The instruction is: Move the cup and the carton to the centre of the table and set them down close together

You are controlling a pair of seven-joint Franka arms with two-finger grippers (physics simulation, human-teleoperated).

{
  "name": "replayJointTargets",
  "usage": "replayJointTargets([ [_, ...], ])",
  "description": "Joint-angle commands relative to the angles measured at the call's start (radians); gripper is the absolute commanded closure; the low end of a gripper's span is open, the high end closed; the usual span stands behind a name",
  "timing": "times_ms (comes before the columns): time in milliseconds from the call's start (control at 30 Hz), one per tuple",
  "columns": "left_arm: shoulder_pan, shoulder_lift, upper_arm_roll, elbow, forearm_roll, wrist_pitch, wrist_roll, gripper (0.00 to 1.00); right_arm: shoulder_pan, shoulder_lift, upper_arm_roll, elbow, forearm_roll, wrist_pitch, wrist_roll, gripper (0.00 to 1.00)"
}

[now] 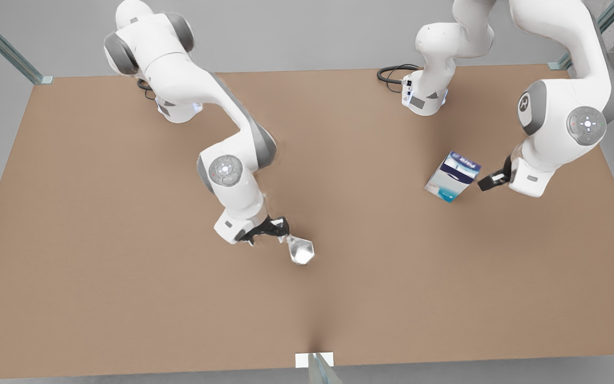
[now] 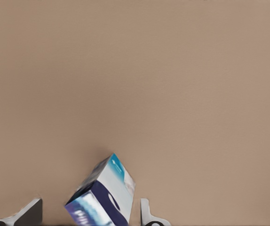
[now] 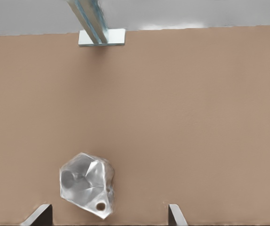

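Observation:
The carton [image 1: 452, 176], white with a navy band and teal end, stands tilted on the brown table [image 1: 126, 266] at the front view's right. My left gripper [image 1: 491, 180] is right beside it. In the left wrist view the carton [image 2: 102, 197] lies between the spread fingers [image 2: 146, 217], gripper [image 2: 89, 214] open, with a gap on each side. The silvery faceted cup [image 1: 301, 250] sits near the table's middle, just past my right gripper [image 1: 281, 232]. In the right wrist view the cup [image 3: 85, 183] is between the wide-apart fingers [image 3: 175, 214], gripper [image 3: 107, 216] open, touching neither.
Two white arm bases [image 1: 424, 98] [image 1: 179, 109] stand at the table's far side, with a black cable [image 1: 392, 72] by one. A metal post on a white plate [image 1: 315, 361] marks the near edge. Frame posts [image 1: 40, 79] stand at the far corners.

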Motion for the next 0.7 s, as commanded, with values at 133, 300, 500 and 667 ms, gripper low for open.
replayJointTargets([
  [133,-0.023,-0.088,0.028,-0.192,-0.064,0.111,-0.117,0.0,-0.294,-0.327,-0.004,-0.208,-0.015,-0.233,-0.234,0.0],
  [300,-0.023,-0.14,0.029,-0.304,-0.066,0.165,-0.264,0.0,-0.406,-0.295,-0.077,-0.076,-0.075,-0.398,-0.395,0.0],
  [500,-0.024,-0.206,0.071,-0.473,-0.064,0.243,-0.329,0.0,-0.545,-0.212,0.044,0.027,-0.091,-0.417,-0.446,0.0],
  [667,-0.024,-0.214,0.071,-0.519,-0.067,0.266,-0.359,0.0,-0.544,-0.206,0.042,0.032,-0.088,-0.417,-0.446,0.0],
])
